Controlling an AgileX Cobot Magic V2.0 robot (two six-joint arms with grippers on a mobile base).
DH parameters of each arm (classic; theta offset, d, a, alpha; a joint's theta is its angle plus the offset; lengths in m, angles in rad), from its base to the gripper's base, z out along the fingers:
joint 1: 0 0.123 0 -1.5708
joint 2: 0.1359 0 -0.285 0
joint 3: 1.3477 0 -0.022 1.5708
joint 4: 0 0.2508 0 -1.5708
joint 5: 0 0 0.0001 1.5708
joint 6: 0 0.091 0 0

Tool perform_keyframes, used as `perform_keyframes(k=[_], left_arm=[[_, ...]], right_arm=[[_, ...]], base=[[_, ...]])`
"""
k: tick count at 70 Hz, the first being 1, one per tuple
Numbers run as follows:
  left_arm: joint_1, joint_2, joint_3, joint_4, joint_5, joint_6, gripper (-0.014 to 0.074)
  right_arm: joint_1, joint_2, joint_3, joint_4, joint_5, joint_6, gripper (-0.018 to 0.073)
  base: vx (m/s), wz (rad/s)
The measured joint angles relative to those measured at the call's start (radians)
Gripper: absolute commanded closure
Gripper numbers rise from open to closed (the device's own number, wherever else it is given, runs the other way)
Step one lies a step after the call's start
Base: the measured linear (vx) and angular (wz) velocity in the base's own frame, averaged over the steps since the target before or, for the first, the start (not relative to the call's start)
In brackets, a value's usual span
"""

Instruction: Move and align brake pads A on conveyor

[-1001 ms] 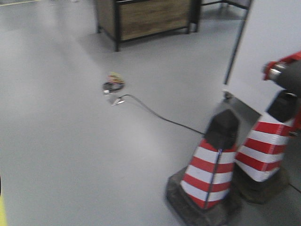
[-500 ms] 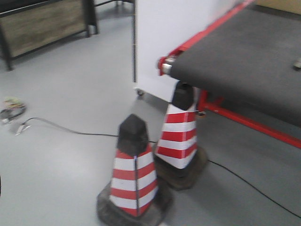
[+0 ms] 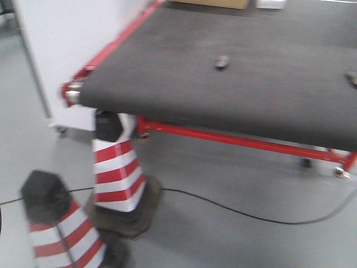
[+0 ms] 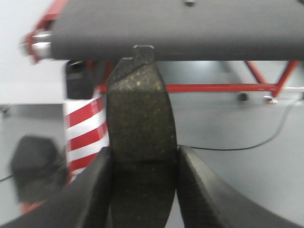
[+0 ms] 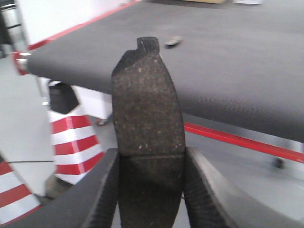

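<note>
My left gripper is shut on a dark grey brake pad that stands upright between its fingers, end tab pointing up. My right gripper is shut on another brake pad, held the same way. Ahead lies the conveyor, a wide dark belt with a red frame. A brake pad lies on the belt near its middle; another brake pad shows at the right edge. The belt and belt are ahead of both held pads. Neither gripper shows in the front view.
Two red-and-white striped cones with black bases stand on the grey floor, one cone under the conveyor's near left corner, the other cone nearer at the bottom left. A black cable runs across the floor. A white panel stands left of the belt.
The front view has swung right: the floor and cones slid left, and the conveyor with pads on it now fills the upper frame.
</note>
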Motion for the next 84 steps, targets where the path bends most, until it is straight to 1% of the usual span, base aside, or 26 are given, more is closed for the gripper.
perform_keyframes(k=[22,43,59,84], left_arm=[[0.0,0.0,0.0,0.0,0.0,0.0,0.0603],[0.0,0.0,0.0,0.0,0.001,0.0,0.0603],[0.0,0.0,0.0,0.0,0.001,0.0,0.0603],[0.0,0.0,0.0,0.0,0.002,0.0,0.0603]], right_arm=[[0.0,0.0,0.0,0.0,0.0,0.0,0.0557],[0.0,0.0,0.0,0.0,0.0,0.0,0.0557],[0.0,0.0,0.0,0.0,0.0,0.0,0.0557],[0.0,0.0,0.0,0.0,0.0,0.0,0.0557]], base=[[0.08,-0.53],[0.13,-0.34],[0.23,-0.12],[0.32,0.05]])
